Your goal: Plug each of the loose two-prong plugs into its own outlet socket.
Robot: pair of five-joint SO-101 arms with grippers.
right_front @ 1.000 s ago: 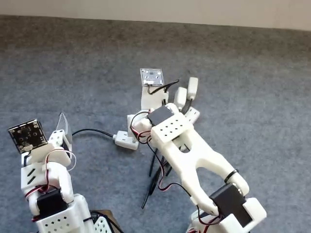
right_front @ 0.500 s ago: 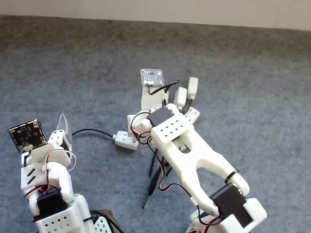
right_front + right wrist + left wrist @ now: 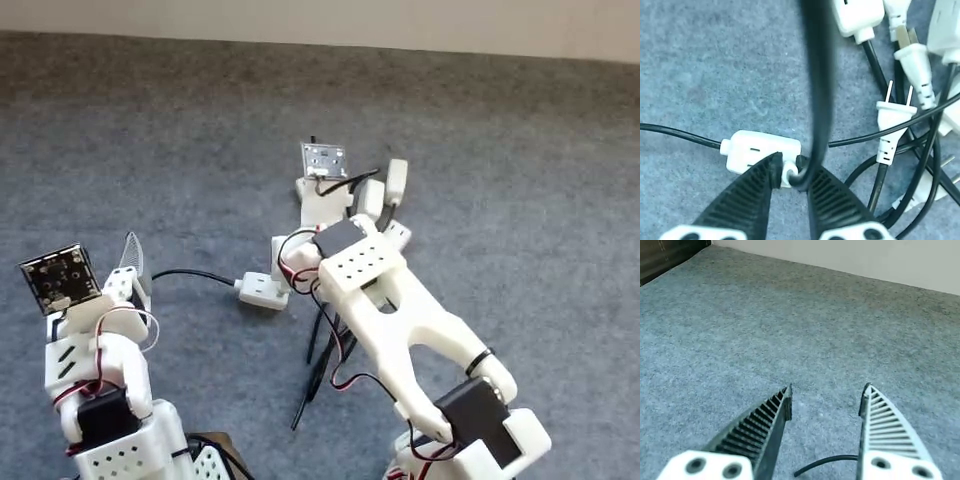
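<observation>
My right gripper (image 3: 789, 163) is shut on the white end of a two-prong plug (image 3: 788, 173), whose black cord (image 3: 816, 75) rises toward the camera. The plug sits against the end of a white outlet socket (image 3: 761, 149) lying on the carpet; whether its prongs are inside is hidden. In the high view this socket (image 3: 262, 291) lies just left of the right arm's wrist (image 3: 345, 258). Loose white plugs (image 3: 895, 119) (image 3: 913, 56) lie beside it with prongs bare. My left gripper (image 3: 826, 390) stands open over bare carpet, a black cord (image 3: 826, 461) under it.
More white sockets and plugs (image 3: 397, 180) (image 3: 372, 198) lie in a tangle of black cords (image 3: 318, 375) behind and under the right arm. Another socket (image 3: 856, 15) lies farther off. Grey carpet spreads around; a pale wall (image 3: 400, 20) runs along the far edge.
The right arm's wrist has shifted slightly right and forward, and the socket beside it moved a little with it. The left arm has barely moved.
</observation>
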